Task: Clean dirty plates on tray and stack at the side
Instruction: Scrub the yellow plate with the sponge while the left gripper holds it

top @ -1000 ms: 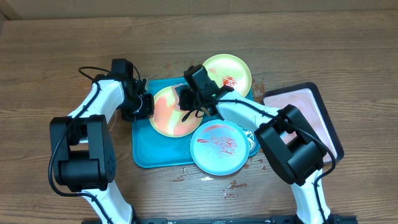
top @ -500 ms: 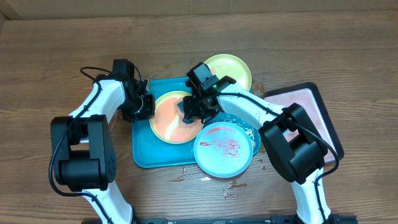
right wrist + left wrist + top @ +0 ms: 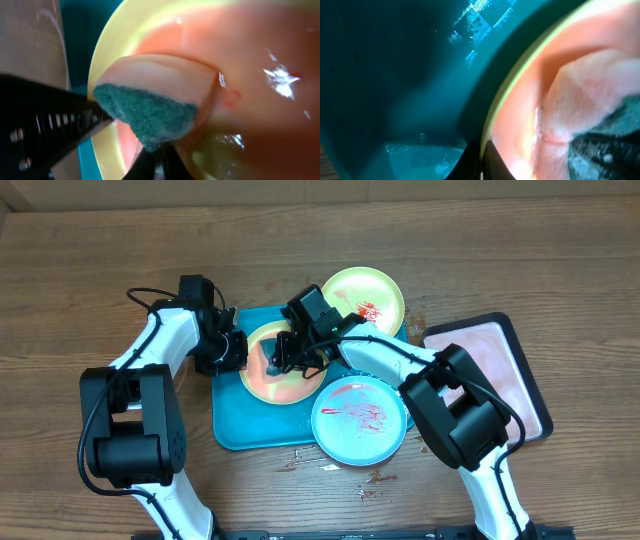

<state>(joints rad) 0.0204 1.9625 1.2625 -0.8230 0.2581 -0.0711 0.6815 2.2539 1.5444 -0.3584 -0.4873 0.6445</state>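
Under right hand (image 3: 283,360), sponge (image 3: 150,107) hides plate (image 3: 262,380) centre; left hand (image 3: 480,167) blurred, cropped.

Overhead, the brown wooden table (image 3: 500,240) was evenly lit and sharp, its shadows soft. Both wrist views were partly blurred; white glare flecked the large teal-blue plastic tray (image 3: 395,75) at upper centre and the smeared yellow-green round plate (image 3: 260,40) at right.

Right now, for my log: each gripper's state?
Left gripper: closed on the orange-smeared plate rim.
Right gripper: closed, holding the sponge.
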